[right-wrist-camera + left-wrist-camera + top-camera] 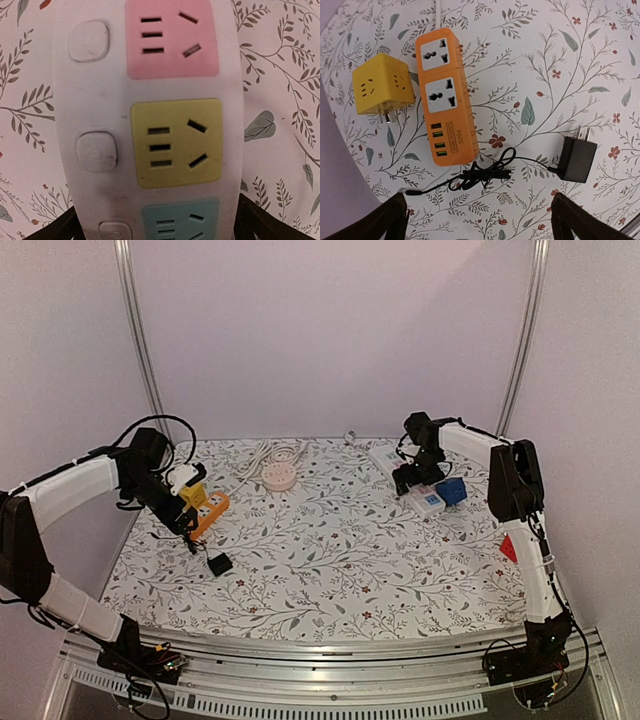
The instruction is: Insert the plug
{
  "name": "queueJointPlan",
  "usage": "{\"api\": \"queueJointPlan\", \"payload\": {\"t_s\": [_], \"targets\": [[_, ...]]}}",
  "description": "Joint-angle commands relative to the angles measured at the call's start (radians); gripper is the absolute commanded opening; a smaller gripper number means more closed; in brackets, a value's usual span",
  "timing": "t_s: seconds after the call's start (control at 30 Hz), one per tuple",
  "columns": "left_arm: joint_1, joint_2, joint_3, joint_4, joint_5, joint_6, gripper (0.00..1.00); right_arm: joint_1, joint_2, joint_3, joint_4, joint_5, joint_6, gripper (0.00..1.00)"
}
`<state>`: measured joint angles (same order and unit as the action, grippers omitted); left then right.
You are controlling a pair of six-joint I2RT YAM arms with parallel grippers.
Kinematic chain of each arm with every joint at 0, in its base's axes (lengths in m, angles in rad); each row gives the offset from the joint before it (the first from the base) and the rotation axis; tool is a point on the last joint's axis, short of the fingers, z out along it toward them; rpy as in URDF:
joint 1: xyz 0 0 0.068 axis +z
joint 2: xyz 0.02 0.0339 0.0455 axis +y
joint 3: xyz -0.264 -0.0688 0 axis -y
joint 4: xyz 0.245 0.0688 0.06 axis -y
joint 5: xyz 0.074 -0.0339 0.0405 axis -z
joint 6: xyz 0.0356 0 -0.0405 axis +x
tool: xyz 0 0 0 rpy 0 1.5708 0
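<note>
Currently, step in hand: judged to be the approach to a plug, ahead of any grasp; the left arm holds nothing, and the right is closing on the white power strip.
Left gripper: jaws wide apart and empty, hovering above the table, with its dark fingers at the bottom corners of the wrist view.
Likely plug: black adapter, lying flat on the floral table with its two prongs pointing away from the gripper.
Cord: thin black lead, bunched just beside the USB end of the strip and running to the adapter.
Likely target: orange power strip, with two sockets facing up; a yellow cube adapter lies just beside it.
Right gripper: jaws astride and closing on the white power strip, whose pink, yellow and teal sockets face up.
Unsettled: the task names no particular plug or socket, so the pairing above is a reading, not a fact.
Grasp advice: centre the jaws over the adapter's flat black body and close across its narrow sides, leaving the prongs free.
Orientation advice: the prongs lie level with the table, so the body must be turned prongs-down before it meets a socket.
Cord advice: lift clear of the bundle so that the lead does not drag the strip.
Risk: the strip may slide under insertion; the other arm could steady it.
</note>
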<state>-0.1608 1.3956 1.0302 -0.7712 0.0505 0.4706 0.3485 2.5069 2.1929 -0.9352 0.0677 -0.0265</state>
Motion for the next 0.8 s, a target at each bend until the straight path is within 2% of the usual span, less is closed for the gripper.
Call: {"api": "queueJointPlan", "payload": {"t_s": [0.0, 0.13, 0.23, 0.47, 0.6, 0.77], "targets": [[-0.017, -0.01, -0.019, 0.013, -0.01, 0.01, 0.99, 0.013, 0.006, -0.036, -0.044, -0.052, -0.008, 0.88], [-0.021, -0.013, -0.017, 0.009, -0.007, 0.014, 0.99, 0.044, 0.002, -0.043, -0.063, -0.129, -0.06, 0.57], [-0.021, -0.024, -0.018, 0.008, 0.0, 0.021, 1.0, 0.112, -0.041, -0.106, -0.057, -0.186, -0.177, 0.44], [-0.021, -0.043, -0.027, 0.011, 0.0, 0.025, 1.0, 0.324, -0.246, -0.433, -0.029, -0.208, -0.52, 0.43], [-0.021, -0.042, -0.025, 0.01, 0.004, 0.027, 0.99, 0.385, -0.347, -0.621, 0.01, -0.191, -0.627, 0.46], [-0.022, -0.049, -0.028, 0.009, 0.008, 0.028, 0.99, 0.416, -0.389, -0.71, 0.018, -0.139, -0.691, 0.45]]}}
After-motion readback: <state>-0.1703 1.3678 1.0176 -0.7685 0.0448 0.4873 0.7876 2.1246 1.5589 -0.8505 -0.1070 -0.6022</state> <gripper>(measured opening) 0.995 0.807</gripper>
